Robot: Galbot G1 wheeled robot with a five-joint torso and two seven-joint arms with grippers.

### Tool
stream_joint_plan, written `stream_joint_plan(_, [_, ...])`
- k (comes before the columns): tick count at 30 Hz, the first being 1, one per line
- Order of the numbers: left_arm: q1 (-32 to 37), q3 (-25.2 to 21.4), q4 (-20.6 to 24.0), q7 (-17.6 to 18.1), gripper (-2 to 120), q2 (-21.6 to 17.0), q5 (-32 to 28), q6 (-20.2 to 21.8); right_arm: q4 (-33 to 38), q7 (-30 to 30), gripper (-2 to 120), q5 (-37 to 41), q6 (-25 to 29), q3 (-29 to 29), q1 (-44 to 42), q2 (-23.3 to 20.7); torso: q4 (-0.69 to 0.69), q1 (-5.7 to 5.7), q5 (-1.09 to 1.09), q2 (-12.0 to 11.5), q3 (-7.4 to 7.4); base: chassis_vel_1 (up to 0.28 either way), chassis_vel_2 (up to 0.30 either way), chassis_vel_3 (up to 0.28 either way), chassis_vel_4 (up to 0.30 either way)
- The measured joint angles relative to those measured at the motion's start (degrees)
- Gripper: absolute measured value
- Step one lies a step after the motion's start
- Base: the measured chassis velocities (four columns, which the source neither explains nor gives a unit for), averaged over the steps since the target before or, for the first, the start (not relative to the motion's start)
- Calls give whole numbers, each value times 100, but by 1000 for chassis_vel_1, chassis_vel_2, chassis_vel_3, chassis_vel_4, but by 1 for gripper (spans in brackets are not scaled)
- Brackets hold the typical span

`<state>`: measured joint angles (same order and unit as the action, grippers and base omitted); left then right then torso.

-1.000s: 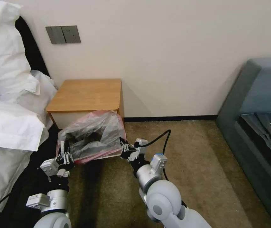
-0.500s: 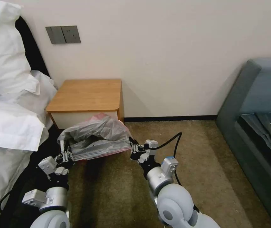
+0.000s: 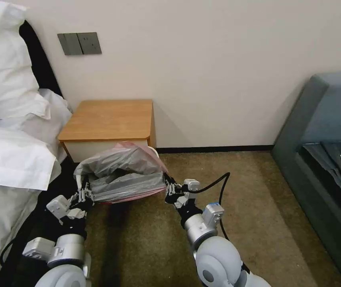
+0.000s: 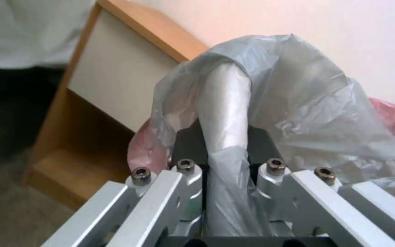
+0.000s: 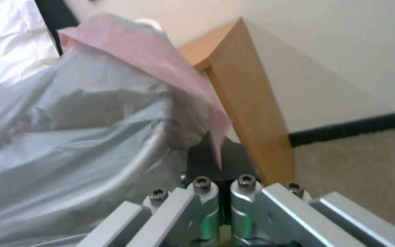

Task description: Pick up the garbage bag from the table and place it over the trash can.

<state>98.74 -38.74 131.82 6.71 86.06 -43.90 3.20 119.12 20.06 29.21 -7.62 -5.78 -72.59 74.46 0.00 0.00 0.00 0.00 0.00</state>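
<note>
I'm seeing both grippers pinching the garbage bag (image 3: pixel 123 175) low before the table (image 3: pixel 106 119): left gripper (image 3: pixel 86 195) and right gripper (image 3: pixel 169 189), fingers clamping plastic. The bag is hiding the trash can almost wholly.

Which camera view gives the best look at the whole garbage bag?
The head view: it shows the garbage bag whole, stretched between the left gripper and the right gripper, in front of the table. The left wrist view shows grey plastic pinched close up; the right wrist view shows the pink band clamped.
</note>
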Motion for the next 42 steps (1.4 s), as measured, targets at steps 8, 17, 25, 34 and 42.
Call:
stream_joint_plan(8, [94, 56, 153, 132, 11, 0, -104, 335, -309, -410, 0, -726, 435, 210, 53, -6, 0, 0, -1, 0, 0, 0, 0, 0, 0])
stream_joint_plan(17, [127, 59, 267, 287, 11, 10, -337, 494, -798, -880, 23, -1759, 1016, 691, 61, -37, 0, 0, 0, 0, 0, 0, 0, 0, 0])
stream_joint_plan(25, [129, 69, 298, 323, 11, 18, -360, 561, -846, -924, 51, -1924, 1062, 824, 54, -34, 0, 0, 0, 0, 0, 0, 0, 0, 0])
stream_joint_plan(34, [294, 153, 329, 85, 11, -47, 148, 643, -824, -1083, 84, -1993, 1103, 927, 138, -53, 0, 0, 0, 0, 0, 0, 0, 0, 0])
stream_joint_plan(42, [388, 186, 270, -99, 11, -179, 463, 628, -776, -1098, 100, -1931, 1040, 926, 236, -221, 0, 0, -1, 0, 0, 0, 0, 0, 0])
